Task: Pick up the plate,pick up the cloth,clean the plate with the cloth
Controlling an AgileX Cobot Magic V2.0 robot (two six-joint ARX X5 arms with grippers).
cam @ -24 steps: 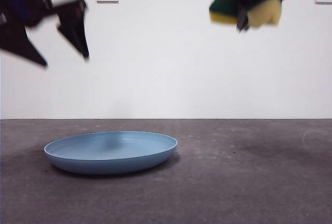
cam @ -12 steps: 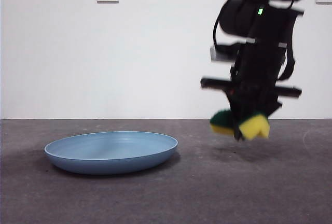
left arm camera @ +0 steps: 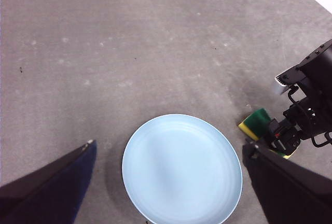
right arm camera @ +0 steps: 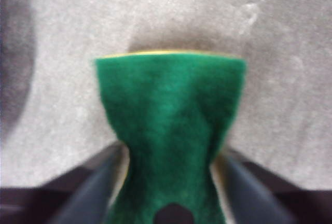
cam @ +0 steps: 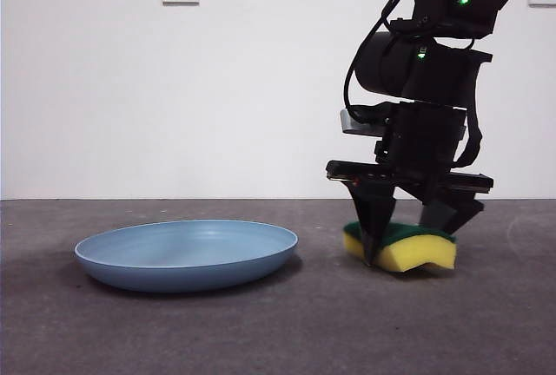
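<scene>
Sponge (cam: 401, 248) beside plate (cam: 186, 254) rim

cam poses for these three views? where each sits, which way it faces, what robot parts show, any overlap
Front: low, level across the table; plate, right hand on the sponge.
Left wrist: high, looking down; plate, sponge, own left hand open, right arm.
Right wrist: close above sponge; own right hand pinching it.
Shared: all three see the sponge; front and left wrist see the plate.
</scene>
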